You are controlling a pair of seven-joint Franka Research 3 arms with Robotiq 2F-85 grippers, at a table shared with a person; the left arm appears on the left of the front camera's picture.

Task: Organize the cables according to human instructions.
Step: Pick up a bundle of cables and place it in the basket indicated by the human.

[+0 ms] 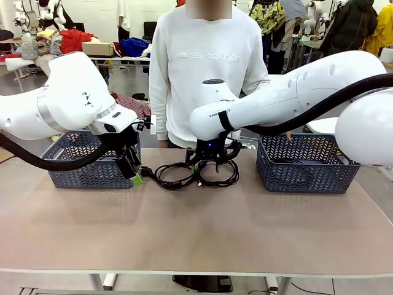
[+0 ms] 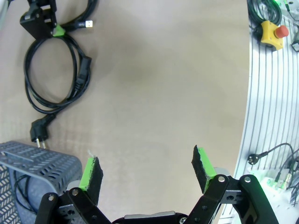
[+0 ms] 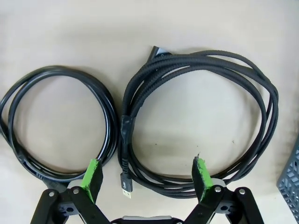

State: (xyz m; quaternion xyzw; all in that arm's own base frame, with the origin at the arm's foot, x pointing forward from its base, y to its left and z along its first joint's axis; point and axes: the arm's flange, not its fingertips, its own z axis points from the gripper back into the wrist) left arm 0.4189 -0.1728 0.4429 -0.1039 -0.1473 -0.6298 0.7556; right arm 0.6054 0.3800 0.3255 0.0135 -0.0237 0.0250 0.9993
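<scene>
Two coils lie side by side on the table point(image 1: 196, 233) under my right gripper point(image 3: 147, 175), whose jaws are spread wide with nothing between the pads: the braided cable point(image 3: 196, 58) and, just beside it, the smooth cable point(image 3: 110, 116). My worry is the closing. One green pad point(image 3: 93, 172) hangs over the near arc of the smooth cable while the other is over the braided loops, so coming straight down I could pinch strands of both and drag the wrong coil along. Catching only one or two of the braided turns is the other risk, I think: the bundle looks loosely wound, and it could unspool on the lift, its USB plug point(image 3: 126, 189) swinging into the lattice of the right basket point(image 1: 307, 166). The braided cable is matte, woven and ribbed, in several turns; the smooth one is glossy rubber, rounder, two turns, ending in a chunky two-pin plug point(image 2: 43, 127). The tabletop is a flat, dull tan. My left gripper point(image 2: 147, 170) is also spread and empty, over bare table beside the left basket point(image 2: 42, 156), a grey-blue plastic one with herringbone slots, where another thin cord point(image 2: 18, 191) lies inside.
</scene>
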